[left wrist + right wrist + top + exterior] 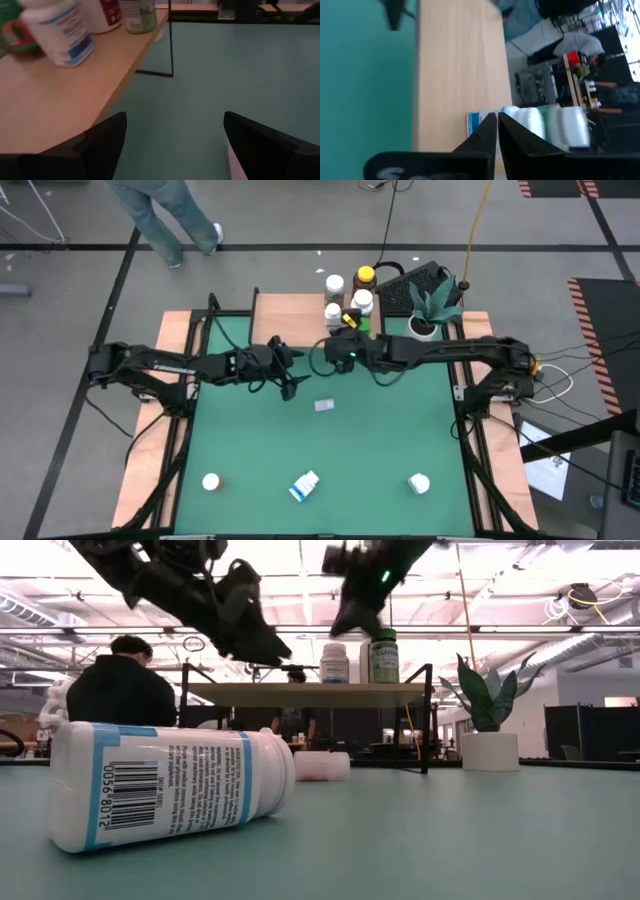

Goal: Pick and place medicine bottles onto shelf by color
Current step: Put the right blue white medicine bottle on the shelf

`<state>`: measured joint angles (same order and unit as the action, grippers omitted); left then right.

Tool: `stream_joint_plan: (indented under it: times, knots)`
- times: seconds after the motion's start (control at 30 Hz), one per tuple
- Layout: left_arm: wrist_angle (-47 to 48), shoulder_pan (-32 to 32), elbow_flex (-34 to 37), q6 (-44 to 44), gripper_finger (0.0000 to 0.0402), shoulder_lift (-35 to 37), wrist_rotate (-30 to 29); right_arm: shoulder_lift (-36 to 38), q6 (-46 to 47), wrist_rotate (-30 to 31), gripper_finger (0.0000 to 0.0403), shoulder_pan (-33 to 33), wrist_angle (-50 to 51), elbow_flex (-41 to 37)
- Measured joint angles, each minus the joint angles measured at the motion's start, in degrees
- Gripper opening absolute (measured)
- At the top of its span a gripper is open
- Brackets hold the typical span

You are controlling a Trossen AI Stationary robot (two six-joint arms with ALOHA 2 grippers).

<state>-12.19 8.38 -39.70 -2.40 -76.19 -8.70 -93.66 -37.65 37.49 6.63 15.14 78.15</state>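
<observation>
Arms reach inward above the shelf [300, 315] edge — left fingers [105, 140] apart, right fingers [485, 135] together.

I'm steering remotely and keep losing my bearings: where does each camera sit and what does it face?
High: overhead, straight down; both arms, shelf.
Low: table height, looking level; lying blue-labelled bottle near, arms above.
Left wrist: past open left gripper toward shelf edge.
Right wrist: past shut right gripper along shelf top.
Shared: the shelf shows in every view.
</observation>
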Motion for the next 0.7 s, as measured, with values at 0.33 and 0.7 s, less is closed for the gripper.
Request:
stream_joint_plan:
  times: [0.33, 0.7]
  knots:
    - [6.6, -4.4, 0.0, 2.5, 0.0335, 13.0, 2.2, 15.5, 27.2, -15.6, 0.0034, -9.7, 20.7, 0.0]
    - [-9.0, -8.3, 0.0, -9.9, 0.0335, 13.6, 5.8, 18.5, 69.3, -39.1, 0.0161, -18.2, 40.5, 0.1]
